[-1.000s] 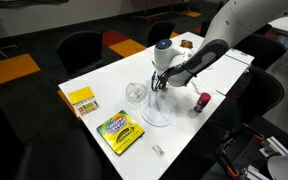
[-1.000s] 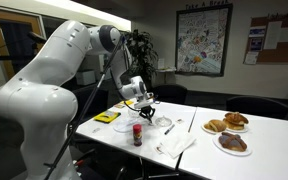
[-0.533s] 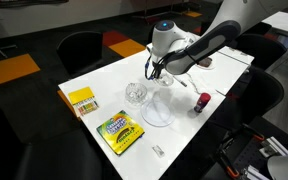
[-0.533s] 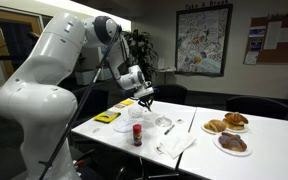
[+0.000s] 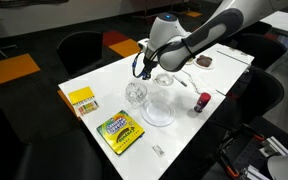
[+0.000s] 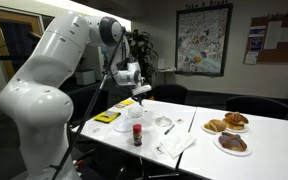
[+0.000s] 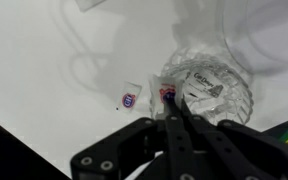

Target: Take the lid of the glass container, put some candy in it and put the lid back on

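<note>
Gripper [image 5: 142,70] above the small round cut-glass bowl [image 5: 136,94] on the white table [image 5: 94,80].

In the wrist view the black fingers [image 7: 174,108] are very near each other over the left rim of the bowl, holding a pale wrapped candy with a small red and blue spot at their tips. One pale wrapped candy [image 7: 206,80] lies inside the bowl, another [image 7: 130,97] on the table just left of it. The domed clear glass lid [image 5: 161,98] stands just right of the bowl, off it.
</note>
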Motion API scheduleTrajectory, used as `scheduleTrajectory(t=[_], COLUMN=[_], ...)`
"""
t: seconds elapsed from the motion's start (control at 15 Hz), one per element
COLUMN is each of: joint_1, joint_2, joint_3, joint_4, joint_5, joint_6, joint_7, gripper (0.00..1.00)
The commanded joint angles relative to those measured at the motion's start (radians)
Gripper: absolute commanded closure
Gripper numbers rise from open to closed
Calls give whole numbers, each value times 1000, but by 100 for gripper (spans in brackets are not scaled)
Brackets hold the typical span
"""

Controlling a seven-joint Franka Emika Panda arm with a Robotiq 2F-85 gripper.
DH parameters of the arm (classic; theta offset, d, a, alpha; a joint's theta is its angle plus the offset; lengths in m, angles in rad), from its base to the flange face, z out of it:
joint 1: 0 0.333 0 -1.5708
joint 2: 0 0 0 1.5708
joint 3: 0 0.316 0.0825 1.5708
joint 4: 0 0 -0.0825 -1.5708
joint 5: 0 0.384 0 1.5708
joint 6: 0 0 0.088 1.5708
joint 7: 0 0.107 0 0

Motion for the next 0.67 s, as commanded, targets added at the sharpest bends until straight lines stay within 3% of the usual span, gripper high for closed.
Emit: scheduleTrajectory(t=[0.0, 0.13, 0.2, 0.33, 0.6], joint_1=[-121, -153, -159, -168, -134], joint_2=[92, 143, 168, 209, 218], joint_3=[154, 204, 216, 230, 182], joint_4=[62, 101, 122, 158, 188], joint_5=[130, 191, 211, 240, 243], joint_6=[-22, -60, -80, -122, -167], joint_7=[-211, -300, -336, -409, -431], gripper=[99, 99, 72, 65, 37])
